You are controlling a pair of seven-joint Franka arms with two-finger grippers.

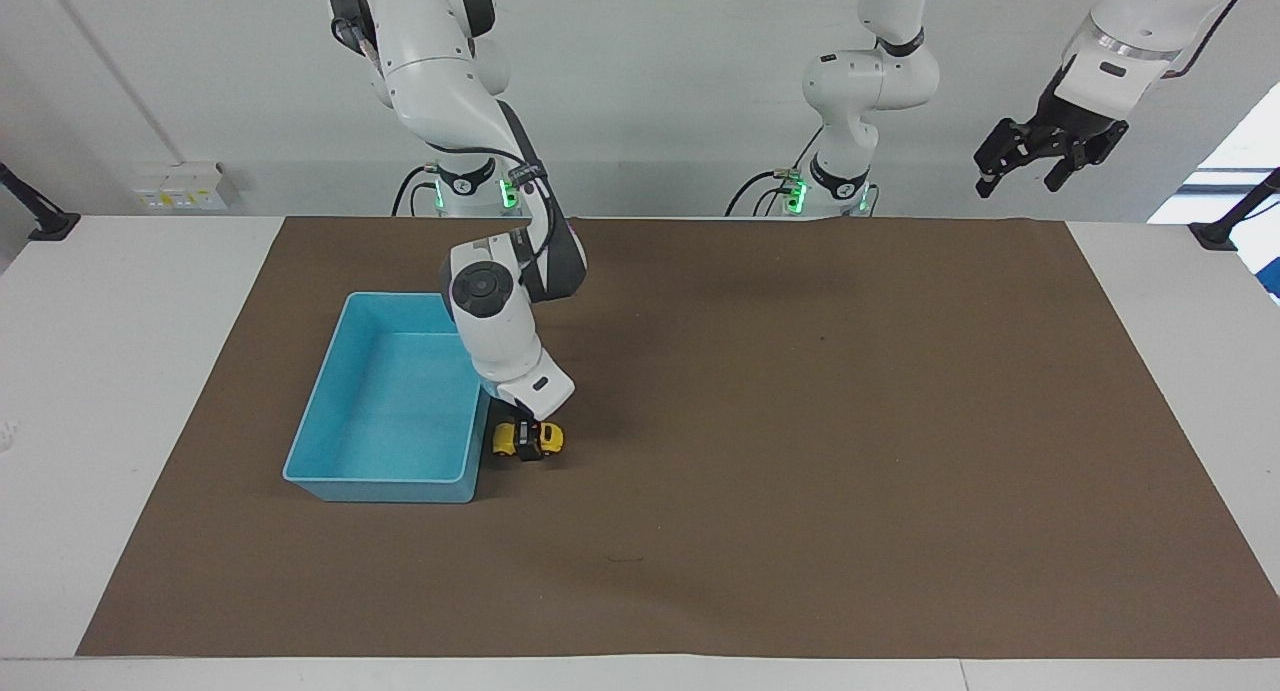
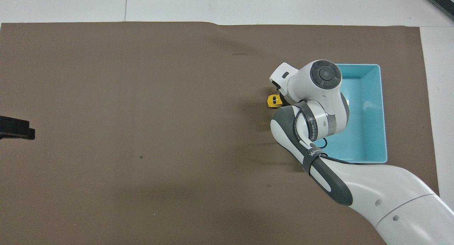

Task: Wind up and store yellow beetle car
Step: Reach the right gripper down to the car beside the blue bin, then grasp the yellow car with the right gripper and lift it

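The yellow beetle car [image 1: 551,437] sits on the brown mat, close beside the light-blue bin [image 1: 380,490], on the bin's side toward the left arm's end. My right gripper [image 1: 527,441] is down at the car, set across its middle. In the overhead view the car's end [image 2: 273,101] shows beside the right wrist, which hides the gripper. The bin [image 2: 383,113] holds nothing that I can see. My left gripper [image 1: 1040,163] is open and empty, held high over the table edge by the left arm's base, waiting; part of it shows in the overhead view [image 2: 16,128].
The brown mat [image 1: 800,471] covers most of the white table. The right arm's elbow and forearm hang over the bin's wall nearest the car.
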